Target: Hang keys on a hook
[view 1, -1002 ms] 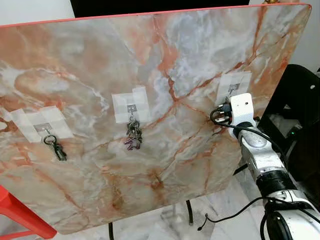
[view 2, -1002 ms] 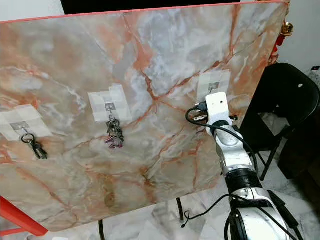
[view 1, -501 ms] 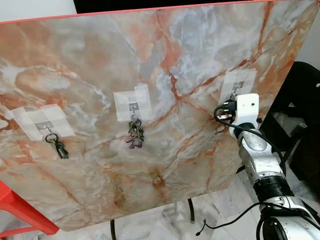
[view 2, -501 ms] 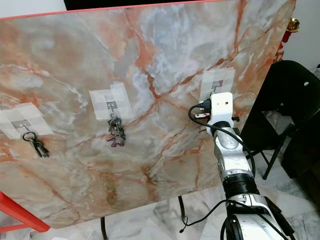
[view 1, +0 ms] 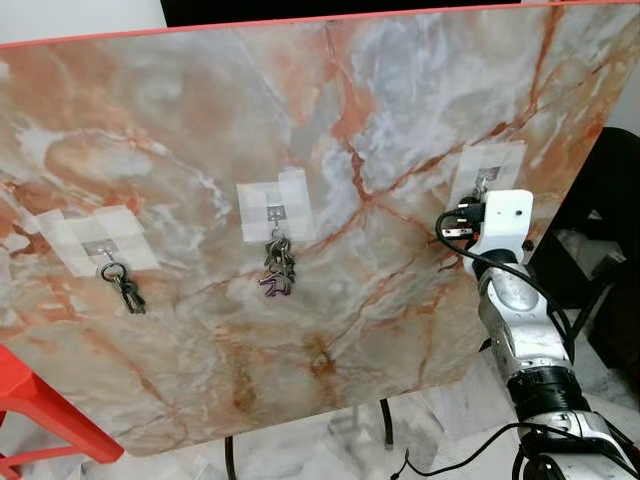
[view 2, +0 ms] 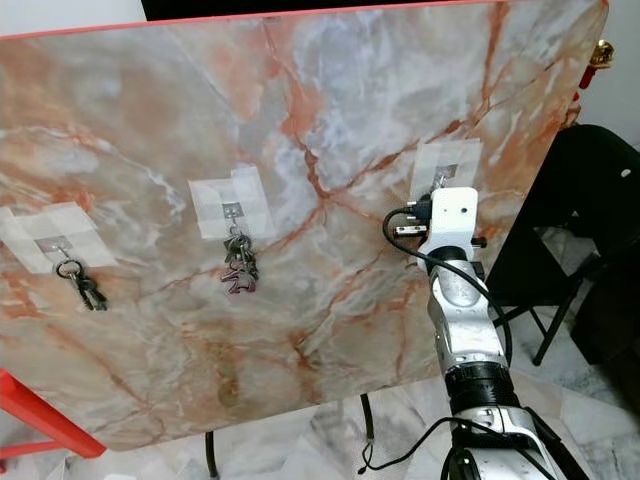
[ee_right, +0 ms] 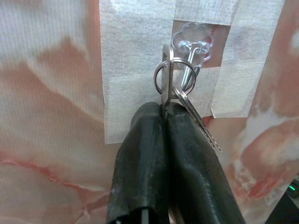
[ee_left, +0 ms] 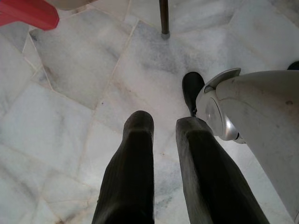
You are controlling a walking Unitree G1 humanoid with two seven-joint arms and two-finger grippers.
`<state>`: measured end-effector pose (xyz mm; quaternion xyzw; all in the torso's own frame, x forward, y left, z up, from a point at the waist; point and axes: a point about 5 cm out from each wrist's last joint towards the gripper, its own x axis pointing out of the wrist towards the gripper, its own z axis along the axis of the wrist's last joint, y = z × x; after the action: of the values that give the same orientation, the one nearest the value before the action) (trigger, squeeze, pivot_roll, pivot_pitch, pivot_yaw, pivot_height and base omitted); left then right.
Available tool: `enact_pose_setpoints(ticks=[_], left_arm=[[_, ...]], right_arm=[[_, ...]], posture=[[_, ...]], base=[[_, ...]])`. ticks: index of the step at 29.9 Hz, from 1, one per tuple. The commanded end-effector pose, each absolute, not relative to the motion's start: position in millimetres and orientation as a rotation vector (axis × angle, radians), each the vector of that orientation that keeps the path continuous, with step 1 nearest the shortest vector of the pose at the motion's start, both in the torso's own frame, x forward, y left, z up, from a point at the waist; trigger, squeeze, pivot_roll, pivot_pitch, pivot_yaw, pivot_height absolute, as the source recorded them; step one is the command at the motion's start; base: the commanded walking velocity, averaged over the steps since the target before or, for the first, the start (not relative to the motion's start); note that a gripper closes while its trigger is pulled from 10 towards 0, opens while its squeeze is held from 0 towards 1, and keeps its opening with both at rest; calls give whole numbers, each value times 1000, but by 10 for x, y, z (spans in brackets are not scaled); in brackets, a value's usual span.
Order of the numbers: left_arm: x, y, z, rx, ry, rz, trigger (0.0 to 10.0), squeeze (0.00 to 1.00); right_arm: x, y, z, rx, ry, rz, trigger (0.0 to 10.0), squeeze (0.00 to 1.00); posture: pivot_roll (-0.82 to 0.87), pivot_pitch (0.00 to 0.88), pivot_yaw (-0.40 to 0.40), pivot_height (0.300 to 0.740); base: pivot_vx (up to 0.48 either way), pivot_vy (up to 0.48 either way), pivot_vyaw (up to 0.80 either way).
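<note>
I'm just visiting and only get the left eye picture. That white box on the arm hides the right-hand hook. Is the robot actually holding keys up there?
Observer: Yes. In the right wrist view the right gripper is shut on one key of a small bunch of keys.
Operator: Are they on the hook yet?
Observer: The key ring sits right against the clear hook and overlaps its prong. I cannot tell whether it is over the prong.
Operator: And the other arm?
Observer: The left gripper hangs idle and open, pointing down at the marble floor.
</note>
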<state>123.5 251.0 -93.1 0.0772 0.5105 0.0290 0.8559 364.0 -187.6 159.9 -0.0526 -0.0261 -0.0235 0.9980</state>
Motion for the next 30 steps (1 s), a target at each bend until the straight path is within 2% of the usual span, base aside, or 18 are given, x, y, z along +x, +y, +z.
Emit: enact_pose_setpoints(ticks=[1,6,7,8,22,27,30], left_arm=[[1208,2531,-932,157,1077,60,10000,0],[1208,2531,-932,155,1077,61,10000,0],[1208,2530,-932,155,1077,61,10000,0],[1209,2529,-932,155,1077,61,10000,0],[1204,2525,-935,154,1078,59,10000,0],[1201,2522,-937,153,1078,59,10000,0],[1199,2521,-938,152,1079,60,10000,0]], right_arm=[[3640,-1811,1647,-108,-64,-29,10000,0],[3648,-1847,1592,-103,-19,-55,10000,0],[3648,-1847,1587,-101,-16,-55,10000,475],[3647,-1843,1586,-96,-14,-53,10000,1000],[3606,-1799,1543,-73,-44,1,10000,1000],[3538,-1823,1383,-90,2,12,10000,1000],[3409,-1878,1140,-110,79,22,10000,1000]], posture=[[66,0,-4,730],[66,0,-4,730],[71,0,-7,730],[71,0,-7,730],[69,0,-10,730],[74,0,-16,730],[68,0,-16,730]], base=[[0,0,0],[0,0,0],[0,0,0],[0,0,0],[0,0,0],[0,0,0],[0,0,0]])
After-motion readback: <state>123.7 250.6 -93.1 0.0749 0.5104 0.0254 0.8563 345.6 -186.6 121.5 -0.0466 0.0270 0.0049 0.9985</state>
